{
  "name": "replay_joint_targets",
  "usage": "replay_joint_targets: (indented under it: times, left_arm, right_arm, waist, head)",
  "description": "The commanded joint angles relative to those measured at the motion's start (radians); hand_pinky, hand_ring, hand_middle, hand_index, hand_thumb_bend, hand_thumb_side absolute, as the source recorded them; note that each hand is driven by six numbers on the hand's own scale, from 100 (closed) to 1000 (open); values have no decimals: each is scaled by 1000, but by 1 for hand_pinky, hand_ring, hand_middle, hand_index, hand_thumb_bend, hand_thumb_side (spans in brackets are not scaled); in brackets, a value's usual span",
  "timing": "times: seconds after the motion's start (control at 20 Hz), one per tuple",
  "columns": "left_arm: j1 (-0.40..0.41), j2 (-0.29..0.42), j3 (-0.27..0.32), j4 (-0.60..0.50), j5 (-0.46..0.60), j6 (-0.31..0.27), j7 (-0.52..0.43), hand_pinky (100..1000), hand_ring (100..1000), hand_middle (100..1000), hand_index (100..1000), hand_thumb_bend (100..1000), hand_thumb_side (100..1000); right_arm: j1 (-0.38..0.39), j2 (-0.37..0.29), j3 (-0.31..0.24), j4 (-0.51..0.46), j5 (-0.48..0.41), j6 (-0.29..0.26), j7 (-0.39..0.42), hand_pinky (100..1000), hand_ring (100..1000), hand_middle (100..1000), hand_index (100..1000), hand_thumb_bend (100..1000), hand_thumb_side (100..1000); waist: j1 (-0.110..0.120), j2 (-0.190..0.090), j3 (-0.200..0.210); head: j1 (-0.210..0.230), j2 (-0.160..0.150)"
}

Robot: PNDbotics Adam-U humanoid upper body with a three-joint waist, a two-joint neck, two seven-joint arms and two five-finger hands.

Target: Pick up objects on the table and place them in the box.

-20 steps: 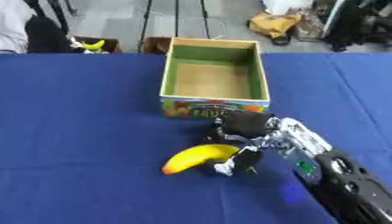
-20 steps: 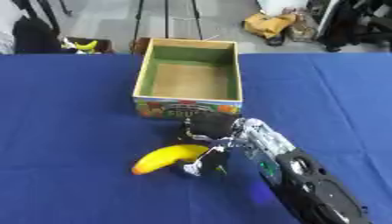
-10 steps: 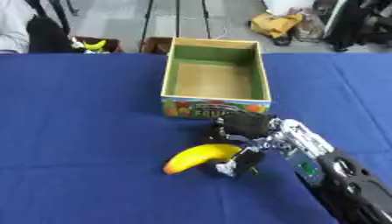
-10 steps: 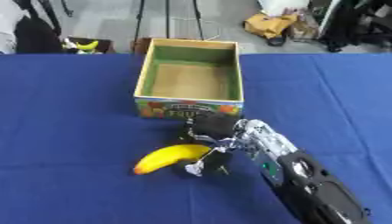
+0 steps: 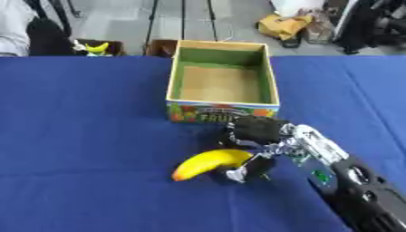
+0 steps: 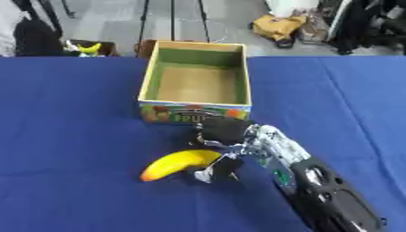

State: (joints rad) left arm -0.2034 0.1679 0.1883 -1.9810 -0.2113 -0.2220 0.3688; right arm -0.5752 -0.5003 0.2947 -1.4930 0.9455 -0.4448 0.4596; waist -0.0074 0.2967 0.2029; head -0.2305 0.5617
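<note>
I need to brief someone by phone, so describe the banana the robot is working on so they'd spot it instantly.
Start at the open cardboard box on the blue table. Just in front of its printed side lies the banana, with the right hand curled round its right end. It is the only yellow thing on the cloth.

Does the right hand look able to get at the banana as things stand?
Probably yes. The right hand is already at the banana, its fingers curled round the near end on the blue table. Nothing lies between them, and the box just behind is open-topped.
</note>
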Motion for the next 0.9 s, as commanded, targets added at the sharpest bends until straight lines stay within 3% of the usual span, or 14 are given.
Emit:
replay_joint_targets:
  times: [0.05, 0.4, 0.9]
  left_arm:
    - [-5, 24, 1, -19, 4, -1, 3, 427, 420, 480, 635, 100, 1000]
    - [-2, 27, 1, -19, 4, -1, 4, 426, 420, 480, 636, 100, 1000]
    - [-1, 26, 0, -19, 4, -1, 3, 426, 420, 479, 635, 100, 1000]
  right_arm:
    - [1, -38, -11, -9, -9, 5, -1, 650, 669, 412, 659, 100, 632]
    - [7, -52, -17, -36, -24, 19, -14, 648, 665, 409, 656, 100, 584]
    - [0, -67, -28, -63, -61, 36, -21, 649, 652, 401, 651, 100, 583]
  waist:
    - [6, -18, -3]
    - [7, -23, -6]
    - [7, -23, -5]
  head:
    - [3, 0]
    - [4, 3]
    - [3, 1]
